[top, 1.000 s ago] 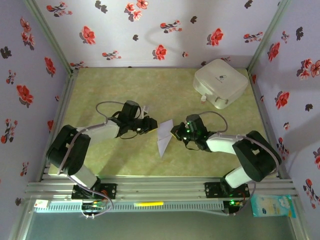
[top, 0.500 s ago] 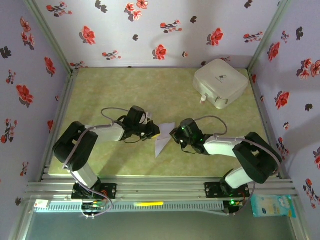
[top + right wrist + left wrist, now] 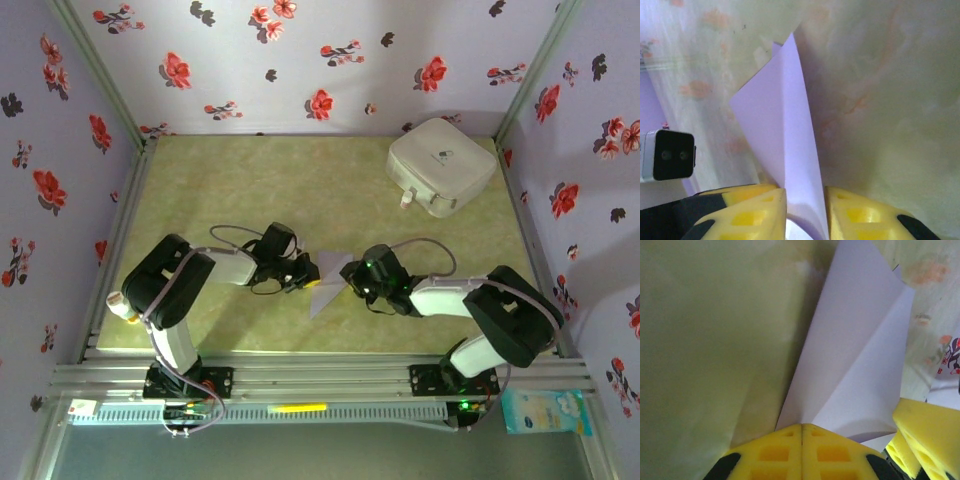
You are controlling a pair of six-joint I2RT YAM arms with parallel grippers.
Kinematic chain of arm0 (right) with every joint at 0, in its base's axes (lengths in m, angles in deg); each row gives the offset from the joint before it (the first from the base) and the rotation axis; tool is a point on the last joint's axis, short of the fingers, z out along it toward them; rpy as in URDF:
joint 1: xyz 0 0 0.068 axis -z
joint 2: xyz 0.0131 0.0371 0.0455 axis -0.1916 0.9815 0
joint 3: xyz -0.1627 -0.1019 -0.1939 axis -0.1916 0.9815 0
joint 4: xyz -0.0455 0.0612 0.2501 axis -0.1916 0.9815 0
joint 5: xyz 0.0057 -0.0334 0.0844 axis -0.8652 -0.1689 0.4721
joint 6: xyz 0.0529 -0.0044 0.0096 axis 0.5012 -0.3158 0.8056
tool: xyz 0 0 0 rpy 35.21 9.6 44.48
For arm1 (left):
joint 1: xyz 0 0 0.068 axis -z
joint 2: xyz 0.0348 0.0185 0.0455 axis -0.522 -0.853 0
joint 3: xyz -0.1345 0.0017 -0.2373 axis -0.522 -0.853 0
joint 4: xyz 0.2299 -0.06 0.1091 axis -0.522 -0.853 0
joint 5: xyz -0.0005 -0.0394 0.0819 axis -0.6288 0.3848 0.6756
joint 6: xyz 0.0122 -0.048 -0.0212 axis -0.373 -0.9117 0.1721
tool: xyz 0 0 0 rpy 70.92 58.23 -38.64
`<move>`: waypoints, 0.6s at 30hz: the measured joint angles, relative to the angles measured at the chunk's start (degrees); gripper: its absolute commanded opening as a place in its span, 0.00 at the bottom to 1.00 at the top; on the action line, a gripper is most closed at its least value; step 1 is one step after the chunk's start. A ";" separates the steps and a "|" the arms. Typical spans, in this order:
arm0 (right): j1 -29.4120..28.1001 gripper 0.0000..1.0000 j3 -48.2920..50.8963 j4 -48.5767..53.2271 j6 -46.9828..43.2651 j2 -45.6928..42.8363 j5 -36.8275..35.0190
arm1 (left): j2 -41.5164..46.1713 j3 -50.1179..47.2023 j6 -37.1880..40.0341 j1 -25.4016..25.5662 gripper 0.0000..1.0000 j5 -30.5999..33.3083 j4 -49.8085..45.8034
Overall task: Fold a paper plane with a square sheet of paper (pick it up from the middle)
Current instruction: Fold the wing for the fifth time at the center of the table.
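- Here, take the layout from the overhead view. The paper (image 3: 328,288), a folded lavender sheet, is low over the green table (image 3: 220,180) at its near centre, between the two grippers. A white box (image 3: 441,166) sits well apart at the far right corner.
- Note that both arms stretch low over the table and point inward. The left gripper (image 3: 309,271) meets the paper's left edge and the right gripper (image 3: 350,272) meets its right edge.
- Use the left wrist view for the grip, which the overhead view does not resolve. The yellow pads (image 3: 775,452) press together with no gap, and the paper fans out from their seam, so the left gripper is clamped on the paper.
- Use the right wrist view likewise. Its pads (image 3: 747,215) stand slightly apart, and a raised fold of the paper runs up out of the gap, close against one pad.
- In the left wrist view, the right gripper's pads appear at the lower right, just beside the paper.
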 measured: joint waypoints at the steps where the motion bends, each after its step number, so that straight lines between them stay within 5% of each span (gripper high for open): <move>1: 0.31 0.30 0.22 -0.72 -0.52 0.00 0.61 | -0.09 0.00 0.00 0.00 0.06 -0.04 0.17; 13: 5.79 0.31 0.33 -6.40 -6.97 4.26 10.49 | -0.22 0.00 1.31 -0.02 0.06 -0.02 0.37; 18: 7.15 0.24 0.20 -6.75 -8.74 5.79 13.46 | -0.22 0.00 2.01 -0.02 0.06 -0.02 0.28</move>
